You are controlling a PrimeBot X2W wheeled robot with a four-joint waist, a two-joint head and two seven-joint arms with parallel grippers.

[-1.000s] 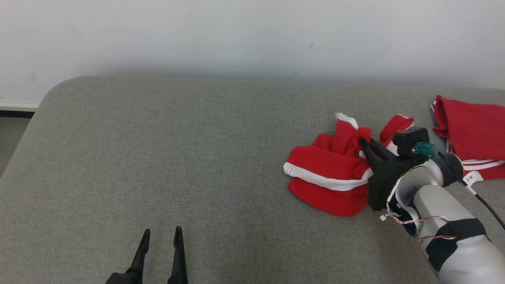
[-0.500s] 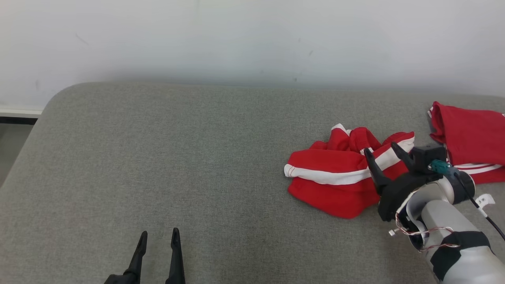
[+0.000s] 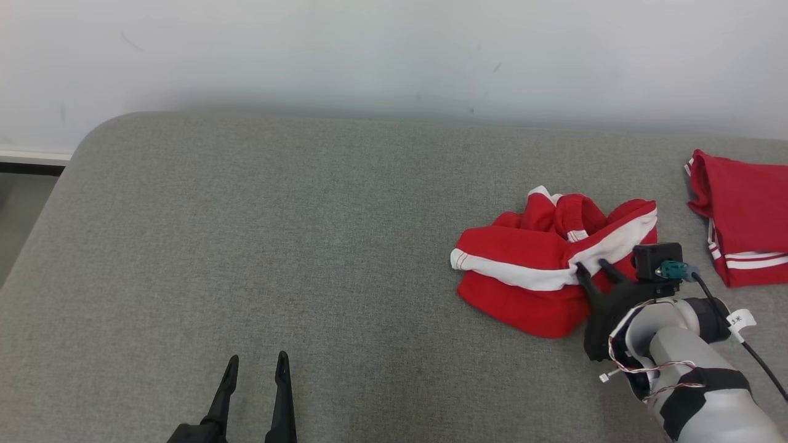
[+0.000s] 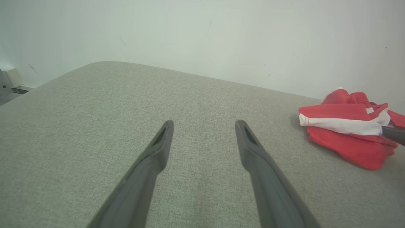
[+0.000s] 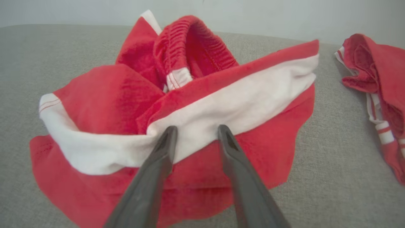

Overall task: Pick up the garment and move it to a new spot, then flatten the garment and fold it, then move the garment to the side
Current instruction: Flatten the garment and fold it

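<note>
Garment: a crumpled red cloth garment with a broad white band (image 3: 542, 271) lies in a loose heap on the right part of the counter, its ribbed red waistband standing up at the far side of the heap.
Counter: a grey fabric-covered counter with rounded corners (image 3: 277, 246) stands against a plain white wall (image 3: 369, 55).
Right claw: the right claw (image 3: 591, 266) sits at the near right edge of the garment, fingers pointing away from the robot and into the heap.
Right claw, state: the two dark fingers stand apart and no cloth is pinched between them. In the right wrist view the tips lie on the white band, near its middle, with red cloth showing below them.
Right claw, contact: the tips meet the band; whether they press into it cannot be told.
Right arm: a pale forearm with black wrapping and thin red-and-white wires (image 3: 695, 381) rises from the lower right corner. A small black box (image 3: 657, 261) is mounted just behind the fingers.
Left claw: the left claw (image 3: 257, 357) is at the near edge, left of centre, over bare grey fabric, well apart from the garment.
Left claw, state: fingers spread wide, holding nothing.
Second garment: another red cloth piece with thin white stripes (image 3: 745, 215) lies at the far right edge, apart from the heap, with bare counter between them.
</note>
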